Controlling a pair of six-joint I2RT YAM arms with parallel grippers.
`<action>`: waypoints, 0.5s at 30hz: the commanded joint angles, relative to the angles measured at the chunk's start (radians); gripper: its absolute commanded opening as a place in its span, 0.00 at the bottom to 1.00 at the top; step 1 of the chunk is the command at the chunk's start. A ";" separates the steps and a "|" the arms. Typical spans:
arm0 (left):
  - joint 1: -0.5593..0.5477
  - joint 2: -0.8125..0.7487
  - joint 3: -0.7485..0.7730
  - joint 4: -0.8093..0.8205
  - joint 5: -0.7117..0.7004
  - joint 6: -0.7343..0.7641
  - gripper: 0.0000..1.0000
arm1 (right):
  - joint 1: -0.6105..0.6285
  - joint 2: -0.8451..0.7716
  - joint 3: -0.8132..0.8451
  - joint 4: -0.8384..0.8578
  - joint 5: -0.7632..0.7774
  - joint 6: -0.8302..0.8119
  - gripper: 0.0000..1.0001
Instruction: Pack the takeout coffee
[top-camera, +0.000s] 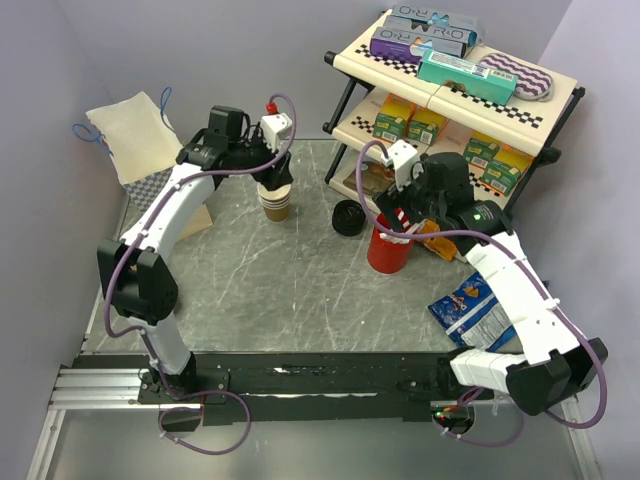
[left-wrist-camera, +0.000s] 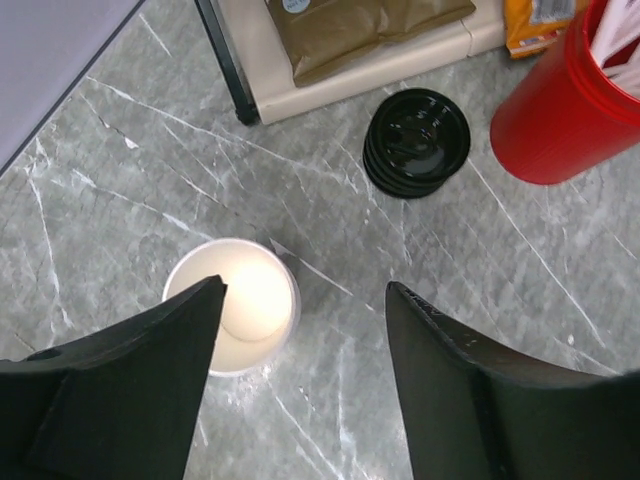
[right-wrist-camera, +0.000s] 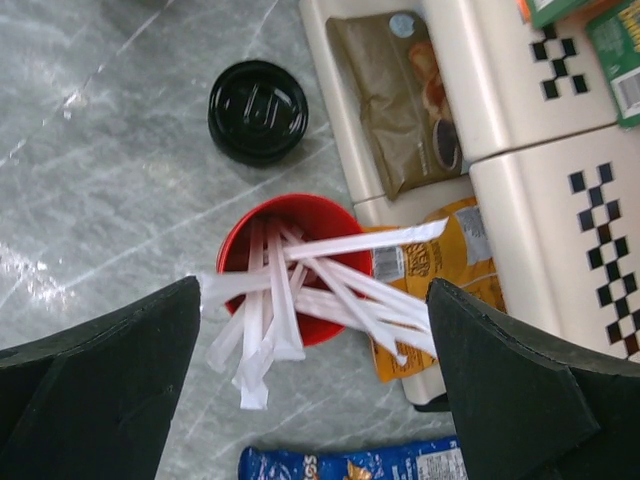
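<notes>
No brown cup with a black lid on it shows in any view. A lidless brown cup (top-camera: 275, 207) stands on the table, seemingly on a short stack of cups, and its white inside shows in the left wrist view (left-wrist-camera: 250, 300). My left gripper (top-camera: 275, 180) hangs just above it, open and empty (left-wrist-camera: 305, 290), with its left finger over the cup's rim. A stack of loose black lids (top-camera: 348, 217) lies on the table to the right (left-wrist-camera: 417, 140) (right-wrist-camera: 258, 110). My right gripper (top-camera: 398, 215) is open and empty (right-wrist-camera: 315, 288) above the red cup of stirrers (top-camera: 388, 250).
The red cup (right-wrist-camera: 300, 212) holds several white wrapped stirrers. A three-tier shelf (top-camera: 450, 100) of boxes and pouches stands at the back right. A blue snack bag (top-camera: 472, 308) lies at the front right. A paper bag (top-camera: 135, 135) stands at the back left.
</notes>
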 joint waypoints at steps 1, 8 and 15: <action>-0.006 0.055 0.004 0.094 -0.017 -0.031 0.69 | 0.008 -0.056 -0.031 -0.020 -0.027 -0.037 1.00; -0.006 0.171 0.085 0.092 -0.033 -0.097 0.55 | 0.000 -0.057 -0.038 -0.038 -0.030 -0.046 1.00; -0.016 0.168 0.084 0.086 -0.105 -0.175 0.55 | -0.012 -0.054 -0.053 -0.027 -0.041 -0.039 1.00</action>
